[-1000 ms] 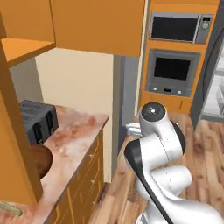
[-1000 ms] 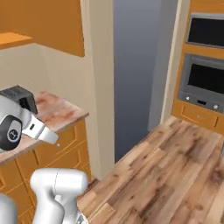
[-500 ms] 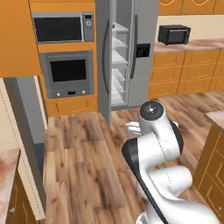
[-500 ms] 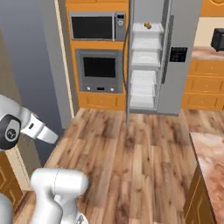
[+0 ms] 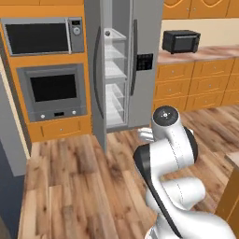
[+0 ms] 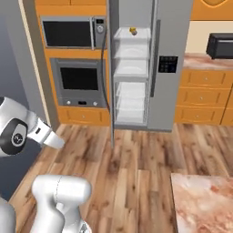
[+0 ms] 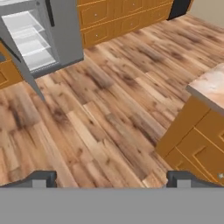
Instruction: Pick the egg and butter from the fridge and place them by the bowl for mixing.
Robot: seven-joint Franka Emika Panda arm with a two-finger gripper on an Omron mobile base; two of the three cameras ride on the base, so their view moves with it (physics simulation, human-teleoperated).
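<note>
Kitchen scene, rendered, with the robot standing on a wood-plank floor (image 7: 100,109) and facing the fridge (image 6: 170,63) from well back. The fridge is tall and grey, its left door swung open so the clear glass shelves inside show; a dark dispenser panel (image 6: 168,64) sits on the closed right door. To its left stand a built-in microwave (image 6: 73,32) and a wall oven (image 6: 81,82) in orange cabinetry.

On the top fridge shelf the butter (image 6: 133,31) shows as a small yellow-orange chunk in the right base view. In the left base view the egg (image 5: 108,33) is a tiny pale ball on that same top shelf.

The gripper (image 7: 111,178) is spread wide and holds nothing; its two dark fingertips (image 7: 41,178) stand far apart, pointing down at bare floor, with the fridge's open shelves well ahead of it.

A marble-look counter corner (image 6: 205,200) lies near the robot's right side. A black toaster oven (image 5: 181,41) sits on a far counter.

Judging from this, nothing has been picked yet: both items are in the fridge, and reaching, grasping and carrying each to the bowl all remain.
</note>
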